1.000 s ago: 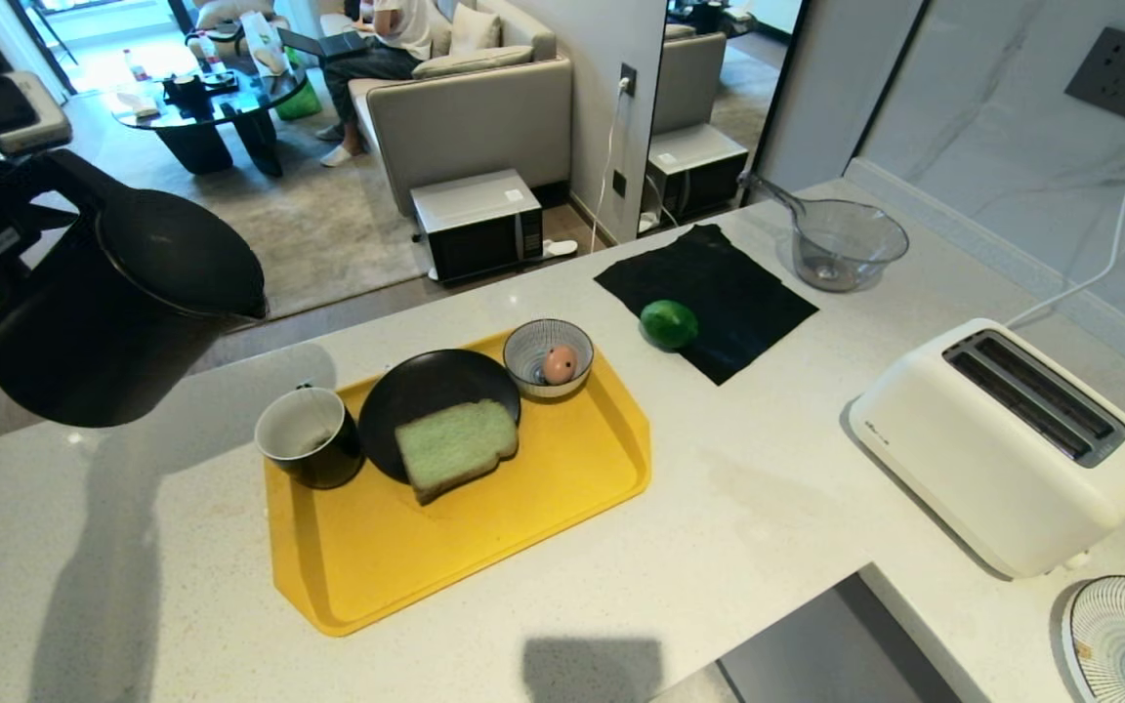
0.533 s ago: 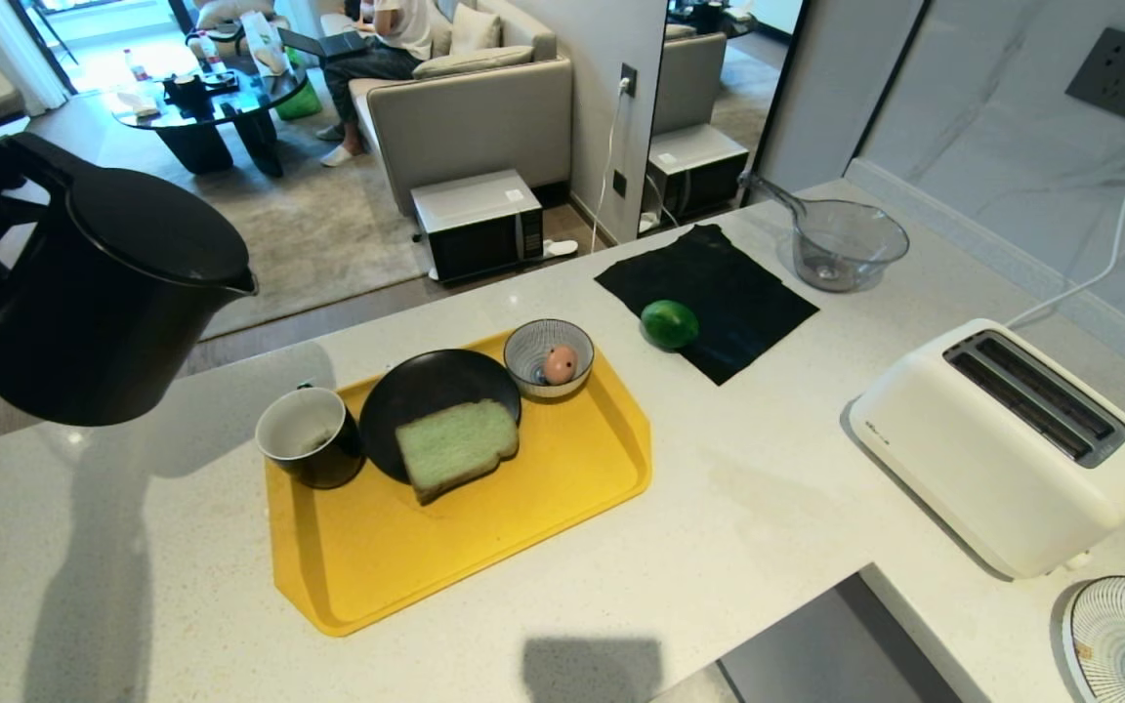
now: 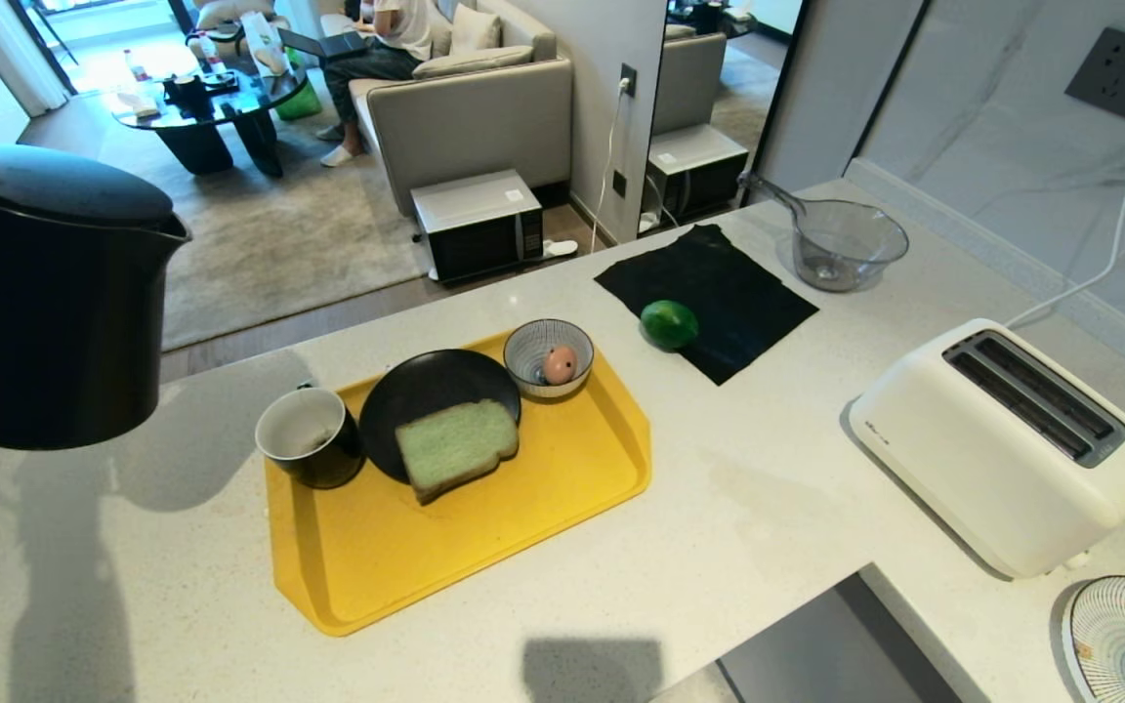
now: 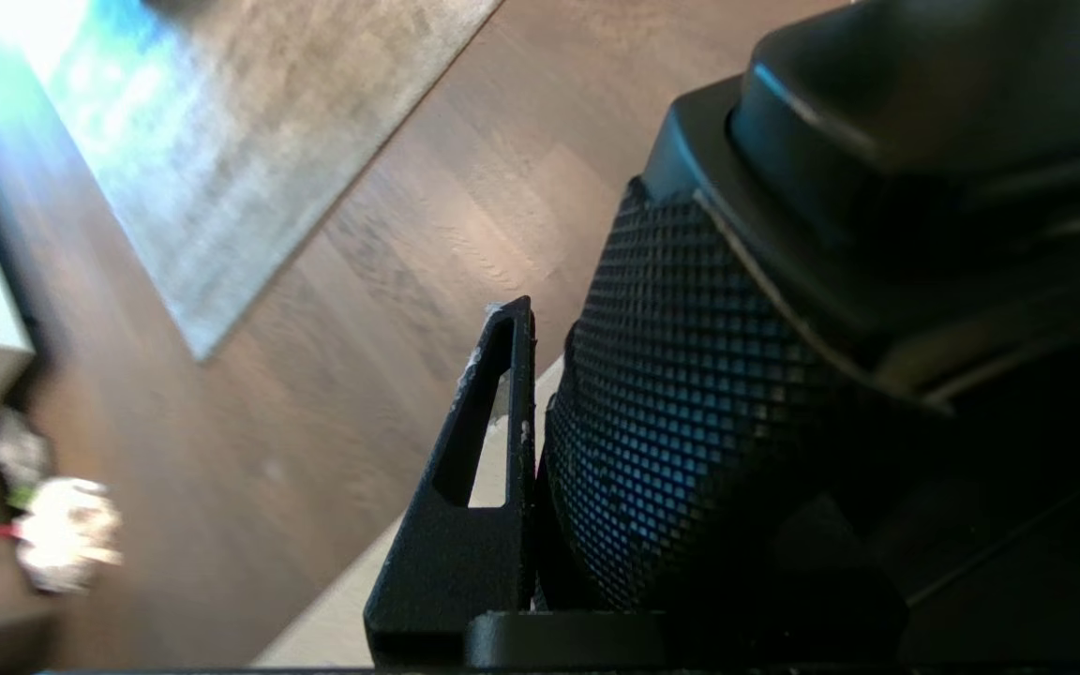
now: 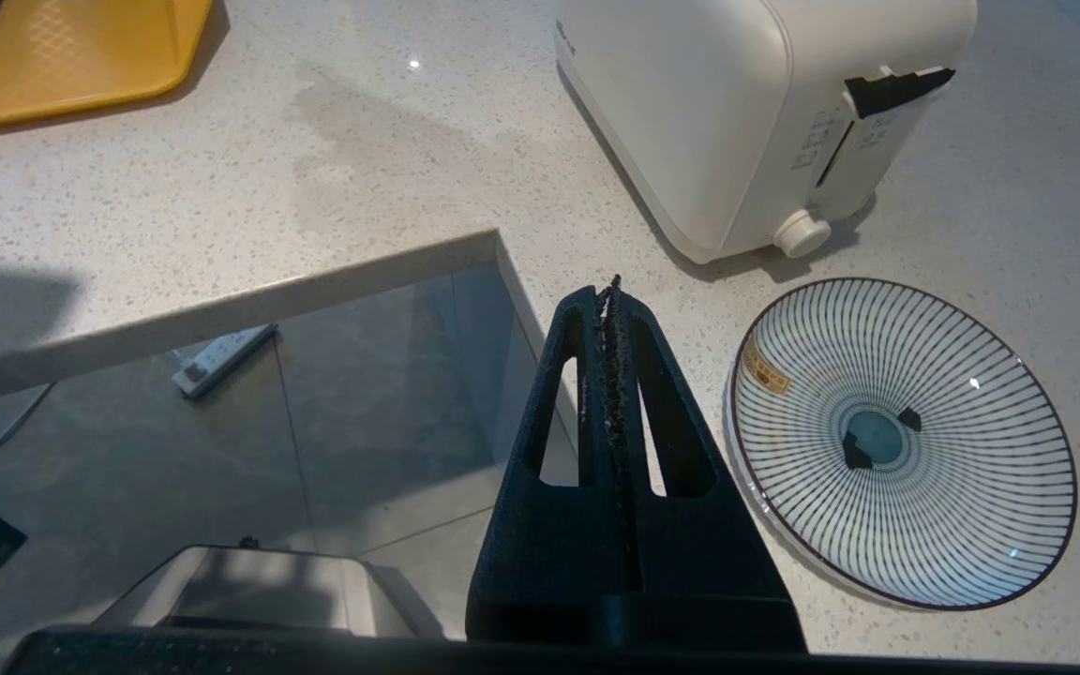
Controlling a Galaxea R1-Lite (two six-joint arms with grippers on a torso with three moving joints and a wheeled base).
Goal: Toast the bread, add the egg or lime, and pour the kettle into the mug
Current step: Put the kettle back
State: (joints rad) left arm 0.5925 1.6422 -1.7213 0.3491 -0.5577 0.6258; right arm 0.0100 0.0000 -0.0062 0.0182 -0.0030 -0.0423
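Left gripper [image 4: 540,469]: clamped on the textured handle of the kettle [image 3: 45,293]; one finger [image 4: 474,487] shows pressed against the grip. Only the left wrist view shows this hold; in the head view the gripper is out of sight.
Right gripper [image 5: 613,309]: fingers pressed fully together, holding nothing, hanging off the surface's near edge beside the striped plate [image 5: 901,441]. Only the right wrist view shows it.
Surface [image 3: 768,508]: pale speckled stone, carrying everything below.
Kettle: upright, lifted clear of the surface at the far left, its shadow falling beneath it; lid on, spout towards the tray.
Toaster [image 3: 1007,444]: white, two empty slots, at the right; the right wrist view shows its lever and knob, which the head view barely catches.
Tray [image 3: 484,557]: yellow, holding the mug, the black plate and the small bowl.
Black cloth [image 3: 719,264]: flat behind the tray, the lime [image 3: 669,323] on its near-left edge.
Black plate [image 3: 416,391]: holds the bread [image 3: 456,447], which overhangs its near rim.
Glass bowl [image 3: 846,244]: clear, at the back; its contents cannot be made out.
Mug [image 3: 309,436]: on the tray's left corner, touching the black plate; white inside, contents not clear.
Small striped bowl [image 3: 549,356]: holds the egg [image 3: 559,364].
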